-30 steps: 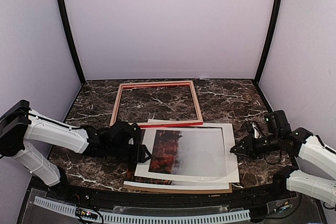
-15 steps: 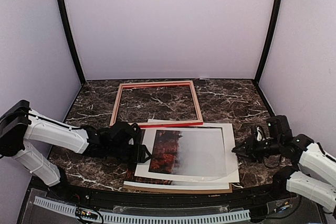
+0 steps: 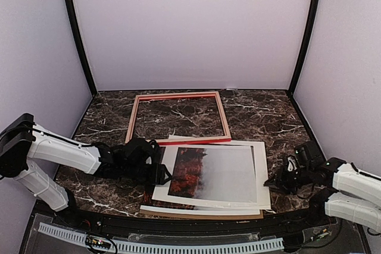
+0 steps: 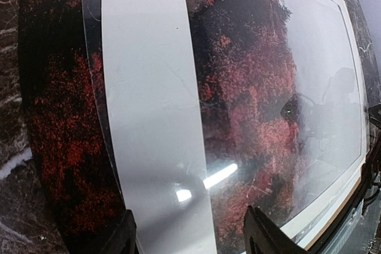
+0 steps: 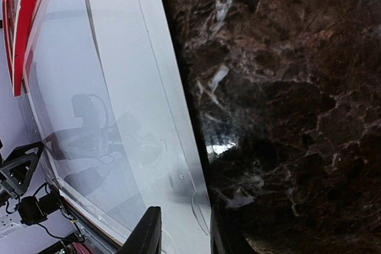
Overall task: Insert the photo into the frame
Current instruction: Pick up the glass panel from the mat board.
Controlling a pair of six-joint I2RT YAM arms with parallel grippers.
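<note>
The photo (image 3: 189, 173) lies near the front of the marble table (image 3: 262, 117), under a white mat (image 3: 260, 171) and what looks like a clear sheet (image 5: 77, 99). The empty frame (image 3: 190, 141) sits flat just behind the stack, its near rail at the mat's far edge. The left gripper (image 3: 164, 175), jaws spread wide, hangs low over the stack's left side, fingers straddling the mat's left strip and holding nothing. The right gripper (image 3: 275, 181) is down at the stack's right edge with jaws close together. The mat's edge runs toward the gap, but the wrist view does not settle whether it is pinched. The job appears to be at an early step: freeing the print from the layers on top. The next move likely calls for a nip on the thin upper edge alone, then a clean lift that leaves the photo behind.
</note>
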